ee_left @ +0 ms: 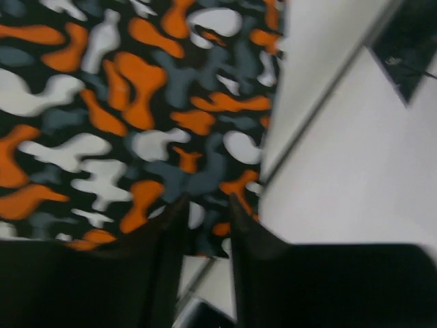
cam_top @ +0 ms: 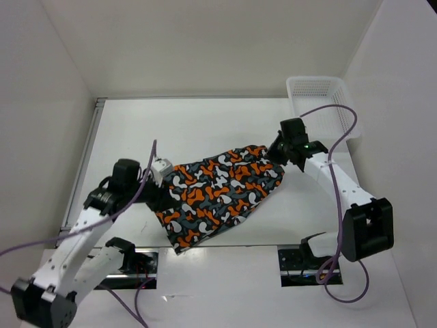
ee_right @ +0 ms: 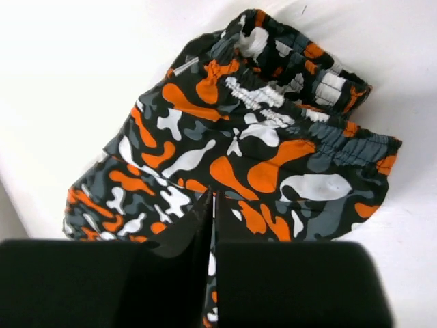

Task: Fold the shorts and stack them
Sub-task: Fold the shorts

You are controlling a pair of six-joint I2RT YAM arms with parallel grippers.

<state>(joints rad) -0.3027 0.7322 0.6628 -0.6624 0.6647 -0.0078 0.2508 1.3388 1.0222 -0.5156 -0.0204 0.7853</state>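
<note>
The shorts, in an orange, black, grey and white camouflage print, lie spread diagonally across the table's middle, with the lower corner at the front edge. In the right wrist view the shorts look folded, with two gathered waistband layers at the far right. My left gripper is at their left end. In its wrist view the left gripper has a narrow gap between its fingers, with the cloth's edge and table showing through. My right gripper is at the right end. Seen from its own wrist, the right gripper is pinched together above the cloth.
A white mesh basket stands at the back right corner, just behind the right arm. The table's front edge with a dark opening lies beside the shorts' lower corner. White walls enclose the left, back and right sides.
</note>
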